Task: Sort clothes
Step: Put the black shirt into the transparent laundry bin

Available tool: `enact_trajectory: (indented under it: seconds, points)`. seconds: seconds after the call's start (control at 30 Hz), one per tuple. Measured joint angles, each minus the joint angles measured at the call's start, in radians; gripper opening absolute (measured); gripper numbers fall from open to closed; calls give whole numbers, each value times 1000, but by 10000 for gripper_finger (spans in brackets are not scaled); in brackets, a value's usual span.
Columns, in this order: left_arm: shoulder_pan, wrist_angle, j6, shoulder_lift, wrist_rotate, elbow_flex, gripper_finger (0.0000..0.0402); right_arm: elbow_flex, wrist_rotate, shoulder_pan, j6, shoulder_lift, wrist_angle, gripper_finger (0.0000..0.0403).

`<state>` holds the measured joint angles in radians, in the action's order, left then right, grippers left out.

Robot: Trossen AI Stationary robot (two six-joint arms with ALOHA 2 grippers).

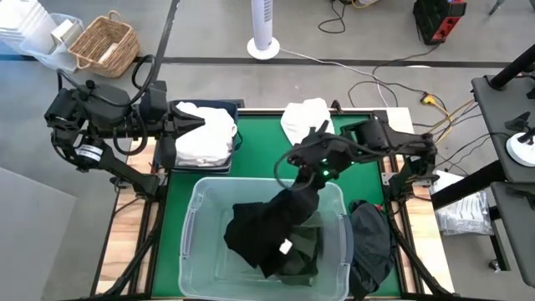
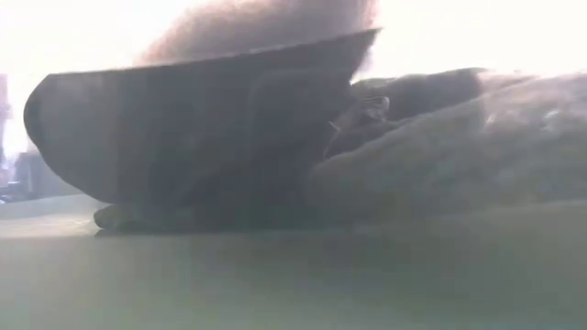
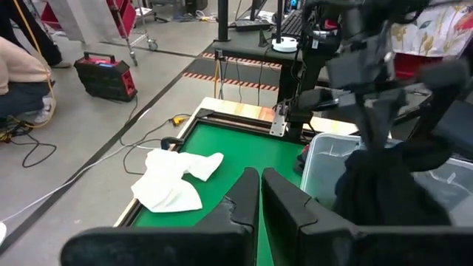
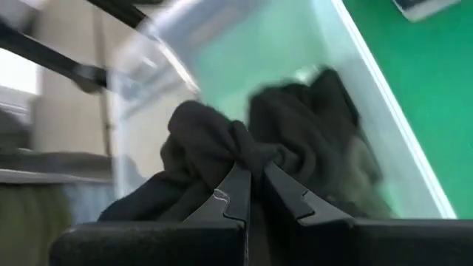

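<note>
White clothes (image 1: 205, 134) are lying behind the clear tub (image 1: 194, 219); my right gripper (image 1: 308, 177) is pinching a black garment (image 1: 269, 226) above it, while my left gripper (image 1: 201, 123), pressed together, is waiting.

My high view looks straight down on the whole table (image 1: 259, 155). The low one sits at tabletop height, pressed close against dark cloth. Both wrist views share the clear tub (image 3: 325, 159).

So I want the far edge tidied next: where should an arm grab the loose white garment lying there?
Judging by its pose, take the white garment at its bunched, raised middle, coming straight down with jaws open. It lies crumpled on the green mat with its far edge over the table's rim, so a side approach would only push it.
</note>
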<state>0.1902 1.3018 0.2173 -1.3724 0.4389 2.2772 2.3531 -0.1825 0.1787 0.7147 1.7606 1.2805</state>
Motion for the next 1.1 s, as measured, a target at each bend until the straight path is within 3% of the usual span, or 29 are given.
enact_trajectory:
  seconds: [0.37,1.1]
  points:
    - [0,0,-25,0,0,0,0,0,0,0,-23,94,293,12]
    - [0,0,-78,-1,49,-3,0,-2,2,53,-350,186,290,13]
